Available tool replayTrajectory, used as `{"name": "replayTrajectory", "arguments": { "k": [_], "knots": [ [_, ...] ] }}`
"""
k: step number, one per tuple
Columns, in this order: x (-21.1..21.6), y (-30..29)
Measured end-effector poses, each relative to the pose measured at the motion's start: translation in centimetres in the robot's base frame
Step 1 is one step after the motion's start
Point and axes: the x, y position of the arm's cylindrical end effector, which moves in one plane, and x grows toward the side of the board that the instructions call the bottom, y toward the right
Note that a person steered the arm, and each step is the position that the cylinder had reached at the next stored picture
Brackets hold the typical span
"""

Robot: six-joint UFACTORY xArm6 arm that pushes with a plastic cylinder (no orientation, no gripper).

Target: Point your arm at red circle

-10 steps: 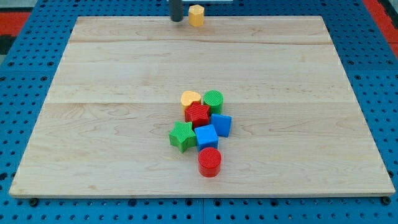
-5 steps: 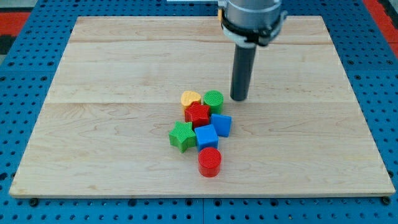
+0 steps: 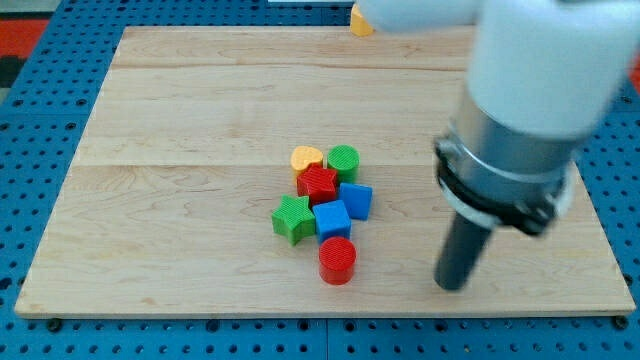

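Note:
The red circle (image 3: 337, 259) lies at the bottom of a tight cluster of blocks near the board's middle. My tip (image 3: 450, 285) rests on the board to the right of the red circle, a clear gap away, slightly lower in the view. The cluster also holds a blue cube (image 3: 331, 218), a blue pentagon-like block (image 3: 356, 200), a green star (image 3: 292, 219), a red star (image 3: 319, 184), a green circle (image 3: 343, 160) and a yellow heart (image 3: 306, 158).
The arm's large grey and white body (image 3: 530, 110) hides the board's right part. A yellow block (image 3: 358, 20) peeks out at the top edge, partly hidden by the arm. The wooden board (image 3: 180, 200) lies on a blue perforated base.
My tip has swept from the top edge near the yellow block, past the green circle, down to the lower right of the cluster. The blocks in the cluster have not moved.

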Motion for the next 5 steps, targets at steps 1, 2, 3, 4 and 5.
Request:
{"name": "replayTrajectory", "arguments": {
  "k": [1,2,3,4,5],
  "knots": [
    [0.9,0.0],
    [0.9,-1.7],
    [0.9,-3.6],
    [0.9,-7.0],
    [0.7,-7.9]
  ]
}}
